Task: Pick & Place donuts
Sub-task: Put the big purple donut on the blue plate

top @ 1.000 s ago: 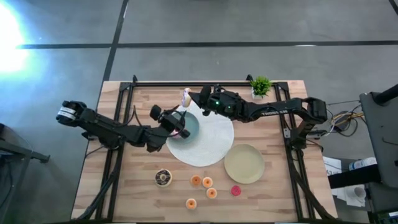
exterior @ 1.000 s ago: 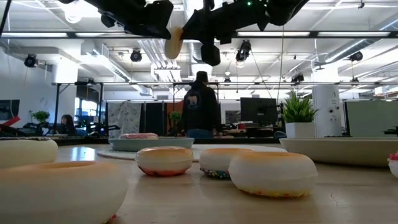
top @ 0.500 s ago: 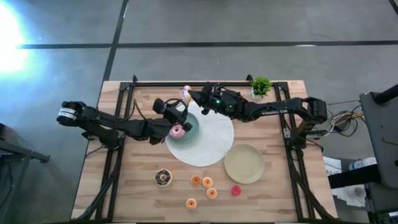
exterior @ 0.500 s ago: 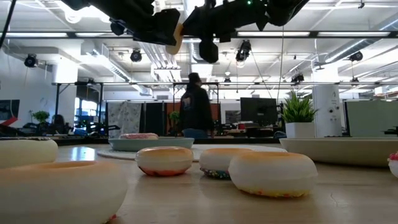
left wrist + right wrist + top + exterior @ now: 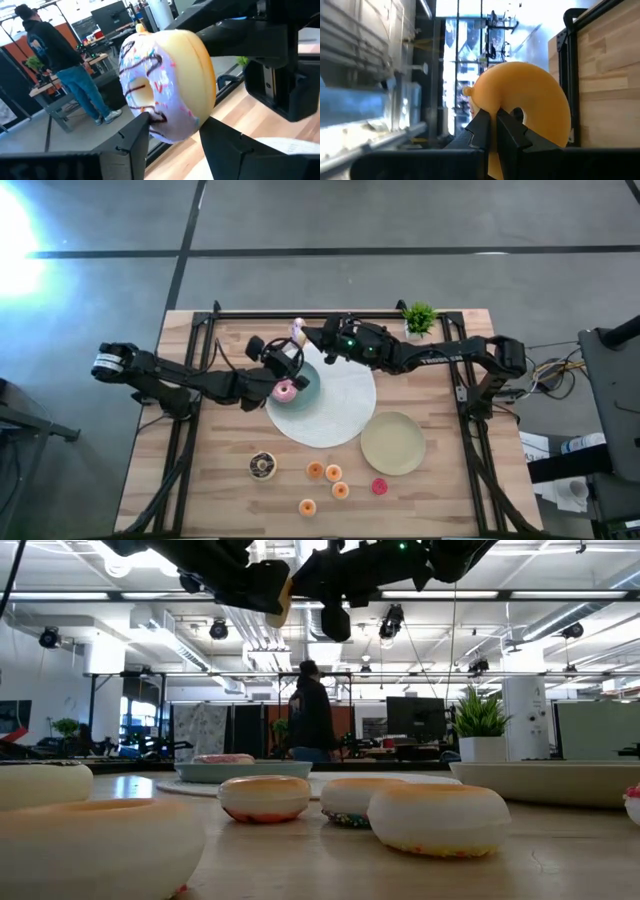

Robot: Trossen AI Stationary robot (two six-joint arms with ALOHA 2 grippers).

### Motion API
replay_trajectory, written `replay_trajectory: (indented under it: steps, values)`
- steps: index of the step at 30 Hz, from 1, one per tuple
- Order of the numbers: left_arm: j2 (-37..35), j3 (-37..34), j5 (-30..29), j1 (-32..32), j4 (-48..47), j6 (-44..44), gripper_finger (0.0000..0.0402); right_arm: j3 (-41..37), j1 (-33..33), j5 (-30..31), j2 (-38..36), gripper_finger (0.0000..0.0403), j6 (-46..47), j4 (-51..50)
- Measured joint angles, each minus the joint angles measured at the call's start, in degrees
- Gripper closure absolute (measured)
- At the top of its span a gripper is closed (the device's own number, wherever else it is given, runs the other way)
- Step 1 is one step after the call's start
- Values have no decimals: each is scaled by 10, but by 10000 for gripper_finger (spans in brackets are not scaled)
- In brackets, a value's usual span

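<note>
A donut with pale lavender glaze and sprinkles (image 5: 160, 85) is held in the air above the table's far middle; it also shows in the high view (image 5: 298, 333). My right gripper (image 5: 311, 339) is shut on it. My left gripper (image 5: 172, 127) has come from the left, and its fingers close on either side of the donut's lower rim. A pink donut (image 5: 285, 390) lies flat on the teal plate (image 5: 308, 383). Several more donuts lie near the table's front: a chocolate one (image 5: 262, 465), orange ones (image 5: 333, 473) and a red one (image 5: 379, 486). My left gripper has the donut's lower rim (image 5: 172, 134) between its two fingers, one on the glazed face and one on the beige underside. The fingers come level from the table's left. The donut stands on edge, clear of the table. My right gripper is shut on the donut's ring beside the hole (image 5: 520, 131), from the table's right side. Its own fingers (image 5: 481, 127) stand in front of the place of contact. The donut is lifted clear, on edge.
A white round mat (image 5: 340, 415) lies mid-table under the teal plate. A beige plate (image 5: 392, 443) sits to its right. A potted plant (image 5: 419, 318) stands at the far right corner. A person walks in the room beyond the table (image 5: 312, 710).
My left gripper has gone from above the teal plate toward the table's far edge and up to the donut that my right gripper holds. The pink donut stays on the teal plate. My right gripper has kept still.
</note>
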Motion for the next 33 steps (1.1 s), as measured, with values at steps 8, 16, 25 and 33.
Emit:
replay_trajectory:
  steps: [8, 16, 25, 33]
  values:
    - [0, 29, 10, 0, -82, -2, 358, 0, -10, -59, -1, 344, -91, -28]
    - [-6, 69, 35, -3, -274, -93, 395, -1, -25, -176, -23, 264, -204, -81]
    - [-15, 39, 156, -1, -442, -219, 397, -2, -36, -165, -145, 216, -371, -345]
    - [68, 11, 239, 44, -400, -98, 397, -7, -35, -109, -207, 219, -404, -405]
